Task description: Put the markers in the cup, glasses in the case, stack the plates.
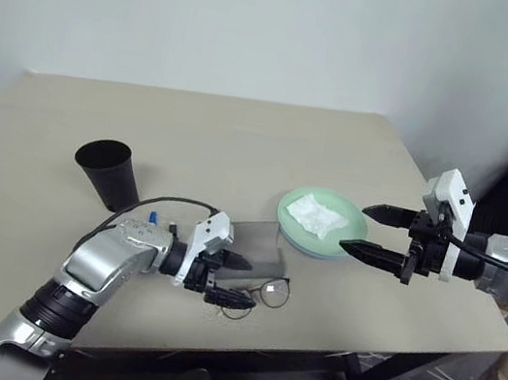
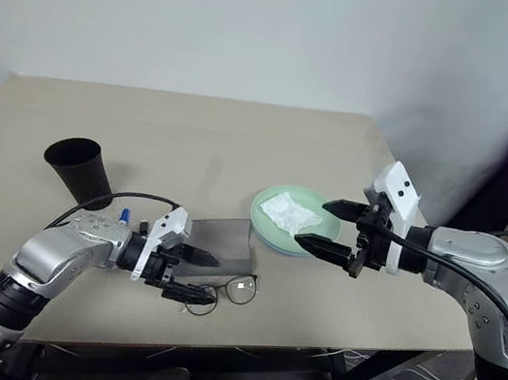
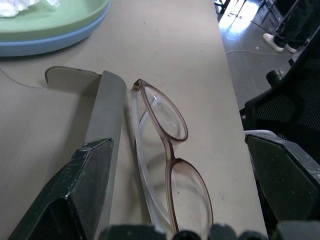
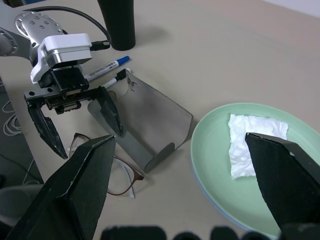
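Left hand down low over the glasses, fingers spread wide and gripping nothing, one finger toward the case, the other out past the frame toward the desk edge. Glasses lying flat on the desk, lenses up, tucked just beside the near edge of the grey case, possibly touching it along one arm, hard to say from the wrist view. Thin rims, clear lenses, folded plastic arms: light, a bit springy, easy to bend or scratch, likely to skid on the smooth top if nudged sideways. Best taken across the bridge or across one rim with a soft squeeze, never on the lens faces, and lifted straight before swinging over the case. Case looks stiff-walled and light too, lid laid open, apt to slide when anything pushes against it.

Right hand hovering at the rim of the mint plate, also wide open and empty. Mint plate already sitting on the blue plate, crumpled tissue on top. Rigid, smooth, liable to slip from a pinch on the rim.

Markers lying side by side on the desk between the case and the black cup, cup upright and well apart from the glasses. Slim, round, prone to rolling.
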Action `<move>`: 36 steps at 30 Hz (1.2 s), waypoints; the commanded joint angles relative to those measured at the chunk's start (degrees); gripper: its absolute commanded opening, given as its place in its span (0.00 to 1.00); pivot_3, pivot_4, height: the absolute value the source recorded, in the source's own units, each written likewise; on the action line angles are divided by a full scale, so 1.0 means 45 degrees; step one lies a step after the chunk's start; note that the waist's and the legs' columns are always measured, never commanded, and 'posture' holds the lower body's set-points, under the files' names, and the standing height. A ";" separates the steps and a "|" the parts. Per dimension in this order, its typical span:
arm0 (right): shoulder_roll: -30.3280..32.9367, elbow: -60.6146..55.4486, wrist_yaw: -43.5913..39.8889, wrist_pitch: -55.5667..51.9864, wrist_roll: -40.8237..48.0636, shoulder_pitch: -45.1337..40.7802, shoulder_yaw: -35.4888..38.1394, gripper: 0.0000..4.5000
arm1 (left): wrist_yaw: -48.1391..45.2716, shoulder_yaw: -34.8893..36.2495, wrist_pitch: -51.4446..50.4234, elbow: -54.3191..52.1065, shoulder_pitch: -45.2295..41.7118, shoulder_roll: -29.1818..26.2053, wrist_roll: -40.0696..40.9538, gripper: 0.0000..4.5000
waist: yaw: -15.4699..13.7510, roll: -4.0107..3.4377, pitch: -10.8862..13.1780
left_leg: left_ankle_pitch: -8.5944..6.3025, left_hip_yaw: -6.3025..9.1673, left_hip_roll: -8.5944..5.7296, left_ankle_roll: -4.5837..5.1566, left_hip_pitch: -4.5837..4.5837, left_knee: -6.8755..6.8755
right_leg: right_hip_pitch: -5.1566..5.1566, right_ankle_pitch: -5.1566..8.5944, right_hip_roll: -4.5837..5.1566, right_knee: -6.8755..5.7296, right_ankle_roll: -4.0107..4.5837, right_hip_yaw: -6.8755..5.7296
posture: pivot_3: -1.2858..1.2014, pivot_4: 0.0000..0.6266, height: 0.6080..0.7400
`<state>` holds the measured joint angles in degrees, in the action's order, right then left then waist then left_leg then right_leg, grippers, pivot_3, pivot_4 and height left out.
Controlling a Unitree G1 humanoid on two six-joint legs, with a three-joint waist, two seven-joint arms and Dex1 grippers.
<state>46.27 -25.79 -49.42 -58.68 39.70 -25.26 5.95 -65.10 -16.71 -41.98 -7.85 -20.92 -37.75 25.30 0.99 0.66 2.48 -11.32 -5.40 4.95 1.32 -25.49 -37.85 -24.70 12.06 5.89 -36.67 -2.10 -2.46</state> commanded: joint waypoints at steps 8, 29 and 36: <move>-0.0043 -0.0353 0.0569 0.0265 0.0321 0.0080 0.0131 1.00 | -0.0103 -0.0598 -0.0472 -0.0027 -0.0769 0.0202 -0.0159 0.81 | 0.0007 0.0000 0.0001 | -0.0002 0.0008 -0.0003 0.0003 0.0001 -0.0004 | 0.0011 0.0001 0.0000 0.0003 -0.0001 -0.0004 | 0.52 0.00 1.00; -0.0051 -0.0354 0.1000 0.0502 0.0219 0.0262 0.0023 1.00 | -0.0055 -0.1235 -0.0376 0.0221 -0.1058 0.0728 -0.1012 0.43 | 0.0009 0.0000 0.0001 | -0.0004 0.0020 -0.0007 0.0007 0.0000 -0.0004 | 0.0016 0.0001 0.0001 0.0007 -0.0001 -0.0006 | 0.52 0.00 1.00; -0.0089 -0.0352 0.1235 0.0514 0.0175 0.0204 -0.0044 1.00 | -0.0200 -0.1443 -0.0277 0.0286 -0.1046 0.0690 -0.1173 0.14 | 0.0009 0.0000 0.0001 | -0.0004 0.0021 -0.0007 0.0007 0.0000 -0.0003 | 0.0016 0.0001 0.0001 0.0008 -0.0001 -0.0006 | 0.52 0.00 1.00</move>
<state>46.04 -26.05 -44.52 -57.41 40.51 -23.72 5.10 -65.54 -23.58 -43.77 -6.09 -24.24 -34.78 20.05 1.02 0.66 2.49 -11.34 -5.30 4.92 1.35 -25.49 -37.86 -24.63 12.07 5.90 -36.64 -2.10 -2.49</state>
